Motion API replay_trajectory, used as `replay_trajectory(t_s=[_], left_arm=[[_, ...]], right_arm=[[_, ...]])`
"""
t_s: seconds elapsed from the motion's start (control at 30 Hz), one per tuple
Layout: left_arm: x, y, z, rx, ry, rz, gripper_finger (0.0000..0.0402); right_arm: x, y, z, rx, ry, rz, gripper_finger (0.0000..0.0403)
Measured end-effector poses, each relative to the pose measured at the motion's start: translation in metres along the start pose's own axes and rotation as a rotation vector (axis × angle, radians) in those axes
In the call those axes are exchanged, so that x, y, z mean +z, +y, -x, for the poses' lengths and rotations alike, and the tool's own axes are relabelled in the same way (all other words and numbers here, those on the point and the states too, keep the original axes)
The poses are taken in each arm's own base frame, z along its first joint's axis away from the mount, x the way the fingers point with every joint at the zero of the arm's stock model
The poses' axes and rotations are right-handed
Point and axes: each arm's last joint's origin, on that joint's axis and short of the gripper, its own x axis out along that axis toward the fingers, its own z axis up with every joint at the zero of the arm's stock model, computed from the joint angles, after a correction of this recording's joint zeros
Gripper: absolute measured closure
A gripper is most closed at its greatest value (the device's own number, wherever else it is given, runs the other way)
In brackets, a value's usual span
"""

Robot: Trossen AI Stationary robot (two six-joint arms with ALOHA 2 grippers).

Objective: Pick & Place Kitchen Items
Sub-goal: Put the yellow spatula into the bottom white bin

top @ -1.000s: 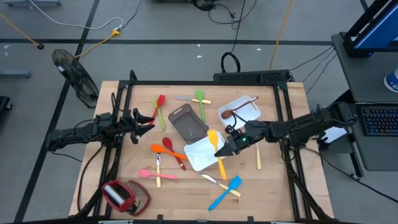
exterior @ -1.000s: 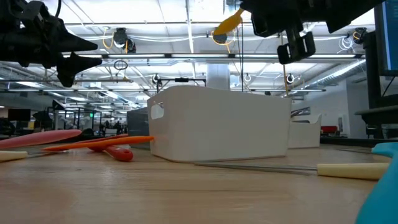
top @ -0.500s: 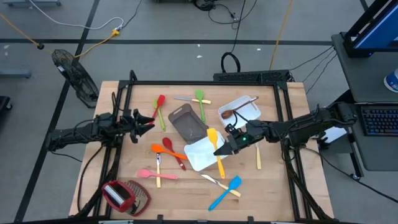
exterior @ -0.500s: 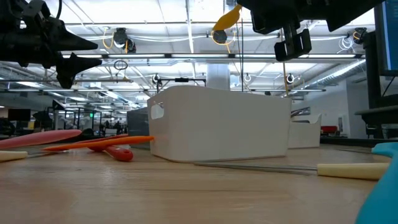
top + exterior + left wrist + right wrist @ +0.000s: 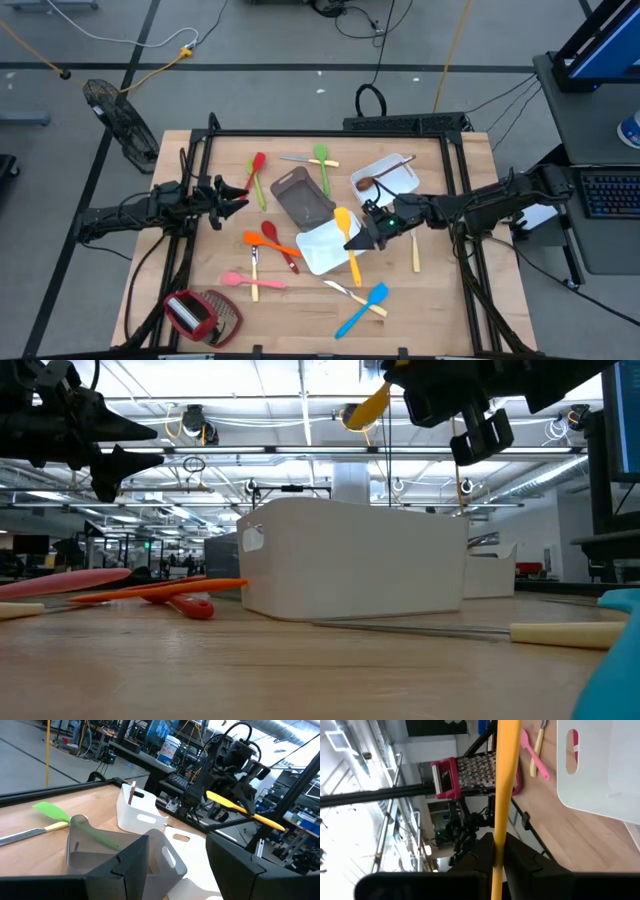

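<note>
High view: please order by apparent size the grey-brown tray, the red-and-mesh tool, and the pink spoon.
1. Grey-brown tray, largest.
2. Red-and-mesh tool, a little smaller; the gap is modest.
3. Pink spoon, clearly smallest and thinnest.

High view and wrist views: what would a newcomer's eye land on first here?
The yellow spatula held up in the right gripper, above the near white tray at mid-table. Next, the bright utensils scattered across the wooden table, with the left gripper waiting at the left edge.
</note>
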Motion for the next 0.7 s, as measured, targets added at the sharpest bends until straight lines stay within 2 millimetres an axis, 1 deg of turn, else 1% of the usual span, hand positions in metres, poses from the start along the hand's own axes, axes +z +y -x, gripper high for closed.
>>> replay_trajectory(t_s=[0.17, 0.3, 0.5, 0.6, 0.7], left_arm=[[0.000, 0.000, 0.000, 0.000, 0.000, 0.000, 0.0199], [0.000, 0.000, 0.000, 0.000, 0.000, 0.000, 0.0199], [0.000, 0.000, 0.000, -0.001, 0.001, 0.000, 0.0199], [0.000, 0.000, 0.000, -0.001, 0.000, 0.004, 0.0199], [0.000, 0.000, 0.000, -0.004, 0.001, 0.005, 0.0199]], right_arm=[[0.000, -0.001, 0.000, -0.013, -0.013, -0.059, 0.0378], [0.002, -0.002, 0.000, -0.022, -0.046, -0.063, 0.0381], [0.012, -0.001, 0.003, -0.010, -0.139, -0.024, 0.0385], [0.019, 0.000, 0.005, 0.000, -0.162, 0.007, 0.0381], [0.026, 0.000, 0.008, -0.002, -0.161, 0.054, 0.0385]])
